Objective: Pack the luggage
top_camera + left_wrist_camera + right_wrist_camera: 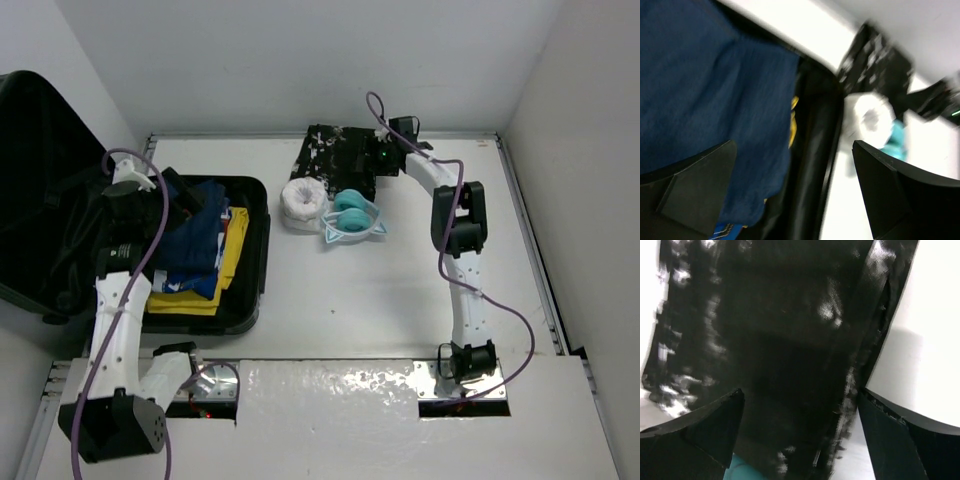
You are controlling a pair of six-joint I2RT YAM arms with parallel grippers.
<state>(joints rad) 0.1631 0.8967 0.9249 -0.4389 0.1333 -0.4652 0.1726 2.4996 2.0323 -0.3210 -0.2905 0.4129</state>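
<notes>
- Far left of white tabletop (400, 300): open black hard-shell luggage (258, 250), folded blue and yellow clothes (195, 245) inside.
- Left gripper (794, 150): released, fingers wide above the blue fabric.
- Centre: white roll (302, 203) beside teal headphones (352, 213).
- Right gripper (800, 395): spread wide over black speckled folded cloth (335, 155).

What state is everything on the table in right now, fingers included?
luggage, open, lid raised, clothes inside
blue clothes, folded in luggage
white roll, loose on table
teal item, on table
black packet, flat on table
left gripper, fingers open
right gripper, fingers open
</notes>
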